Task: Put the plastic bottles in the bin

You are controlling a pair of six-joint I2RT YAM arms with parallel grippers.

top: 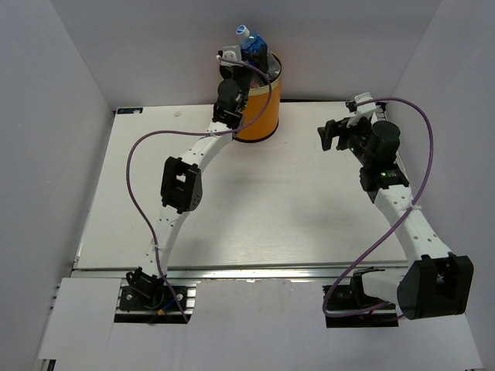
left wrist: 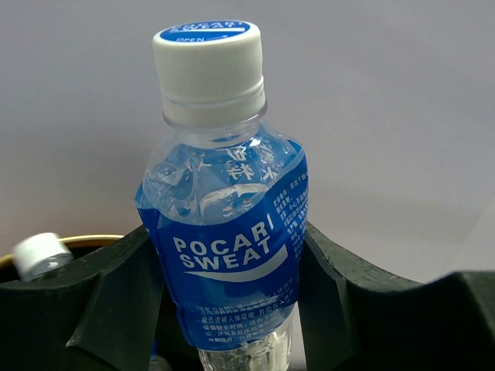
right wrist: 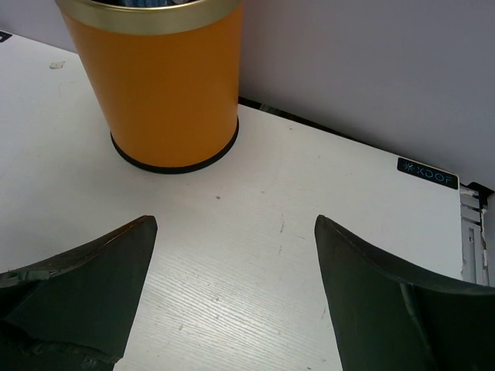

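Observation:
My left gripper is shut on a clear plastic bottle with a blue Pocari Sweat label and a white cap, and holds it upright over the mouth of the orange bin. The bottle also shows in the top view. In the left wrist view a white cap of another bottle lies inside the bin's gold rim. My right gripper is open and empty above the table, to the right of the bin. The bin also shows in the right wrist view.
The white table is bounded by grey walls at the back and sides. The bin stands at the back middle, close to the rear wall. A metal rail runs along the table's near edge by the arm bases.

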